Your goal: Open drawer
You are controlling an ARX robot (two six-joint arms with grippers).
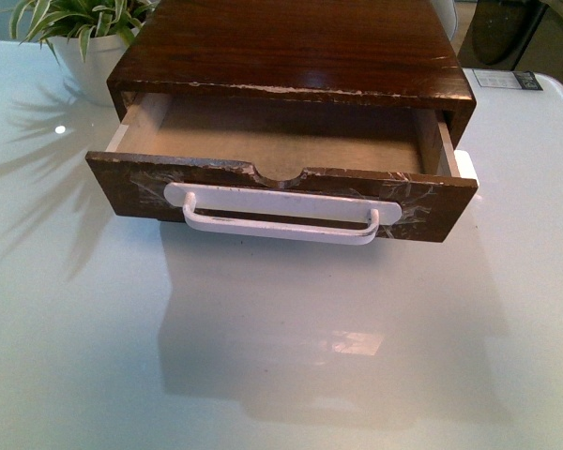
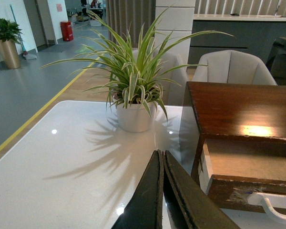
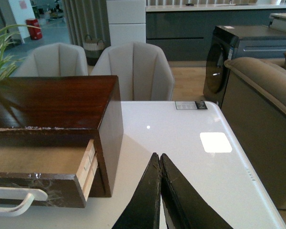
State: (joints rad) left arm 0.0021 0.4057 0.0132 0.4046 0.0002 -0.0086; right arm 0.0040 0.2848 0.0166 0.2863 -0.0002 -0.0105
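I see one drawer (image 1: 281, 202) pulled out, one white handle (image 1: 281, 220), two plants (image 2: 133, 86). Left gripper (image 2: 162, 160) and right gripper (image 3: 159, 162) pressed closed, holding nothing.

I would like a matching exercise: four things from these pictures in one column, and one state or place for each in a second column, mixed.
1. dark-brown wooden drawer
2. long white bar handle
3. spider plant in a white pot
4. left gripper

a. shut, holding nothing
b. pulled out, empty inside
c. on the drawer front
d. on the table beside the cabinet

Pairs: 1-b, 2-c, 3-d, 4-a
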